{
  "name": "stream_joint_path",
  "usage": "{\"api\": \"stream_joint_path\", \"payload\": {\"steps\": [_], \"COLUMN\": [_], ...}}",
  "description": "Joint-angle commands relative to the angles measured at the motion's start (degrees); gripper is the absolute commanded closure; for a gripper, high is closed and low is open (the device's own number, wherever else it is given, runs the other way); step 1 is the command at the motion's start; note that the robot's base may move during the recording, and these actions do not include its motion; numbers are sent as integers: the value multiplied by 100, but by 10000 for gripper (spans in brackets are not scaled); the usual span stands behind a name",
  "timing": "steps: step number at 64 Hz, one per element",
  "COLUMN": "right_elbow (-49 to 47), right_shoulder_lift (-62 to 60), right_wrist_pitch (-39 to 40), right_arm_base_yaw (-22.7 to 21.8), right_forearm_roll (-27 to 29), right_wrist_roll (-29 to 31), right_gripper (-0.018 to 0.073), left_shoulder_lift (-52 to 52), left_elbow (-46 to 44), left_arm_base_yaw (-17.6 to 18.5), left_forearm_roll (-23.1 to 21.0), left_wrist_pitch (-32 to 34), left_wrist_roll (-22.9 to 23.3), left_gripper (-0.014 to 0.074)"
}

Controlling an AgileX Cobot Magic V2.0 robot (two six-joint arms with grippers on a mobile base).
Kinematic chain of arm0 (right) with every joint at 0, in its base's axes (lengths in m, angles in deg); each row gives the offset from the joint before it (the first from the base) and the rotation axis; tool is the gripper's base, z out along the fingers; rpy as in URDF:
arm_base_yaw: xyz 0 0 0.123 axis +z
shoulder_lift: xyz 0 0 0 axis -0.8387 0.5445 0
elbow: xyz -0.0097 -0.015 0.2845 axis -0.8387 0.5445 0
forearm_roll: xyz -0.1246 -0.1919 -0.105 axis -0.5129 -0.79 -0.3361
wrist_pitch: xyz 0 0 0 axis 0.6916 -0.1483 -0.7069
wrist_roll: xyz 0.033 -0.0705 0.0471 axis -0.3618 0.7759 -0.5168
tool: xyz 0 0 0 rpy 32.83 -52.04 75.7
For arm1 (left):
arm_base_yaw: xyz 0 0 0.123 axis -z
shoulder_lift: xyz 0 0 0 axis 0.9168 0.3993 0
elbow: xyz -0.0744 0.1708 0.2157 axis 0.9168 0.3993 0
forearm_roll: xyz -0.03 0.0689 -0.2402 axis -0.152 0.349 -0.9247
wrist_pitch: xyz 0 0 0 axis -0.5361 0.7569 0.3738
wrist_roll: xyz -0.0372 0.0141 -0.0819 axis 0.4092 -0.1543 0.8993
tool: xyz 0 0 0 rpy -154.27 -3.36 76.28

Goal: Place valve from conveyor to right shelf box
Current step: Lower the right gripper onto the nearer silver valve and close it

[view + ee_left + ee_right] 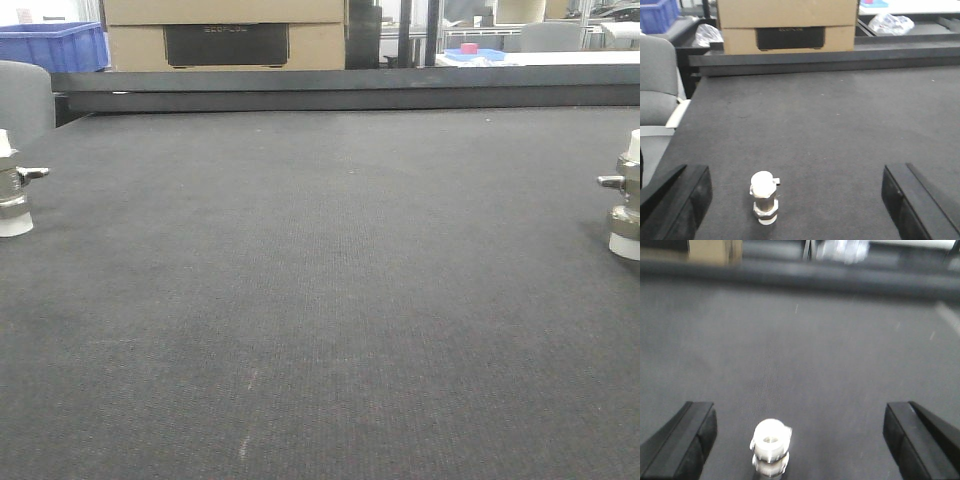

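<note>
Standing upright on the conveyor [320, 300], one valve [764, 197] sits ahead of the spread left pincer [797, 205], touching neither side; a second valve [770, 446], blurred, stands the same way ahead of the equally spread right pincer [800, 440].

Conveyor [320, 300] spans my front. Left valve [14, 185] stands on it far left, right valve [626, 195] far right, well apart. One sits ahead of my left gripper [797, 200], one ahead of my right gripper [799, 440], probably upright, view blurred. Cardboard box [225, 35] behind the belt, crate [50, 45] left of it.
</note>
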Motion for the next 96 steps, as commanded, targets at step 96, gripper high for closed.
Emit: {"api": "stream_joint_path", "payload": {"steps": [96], "right_elbow": [-2815], "right_shoulder_lift": [5820], "right_wrist_pitch": [-2641], "right_arm_base_yaw": [220], "right_forearm_roll": [75], "right_wrist_roll": [-141], "right_gripper": [-8], "left_shoulder_lift": [124], "left_elbow": [-184], "left_arm_base_yaw": [53], "left_forearm_roll": [-37], "left_wrist_pitch": [-443], "left_wrist_roll": [28], "left_gripper": [-4]}}
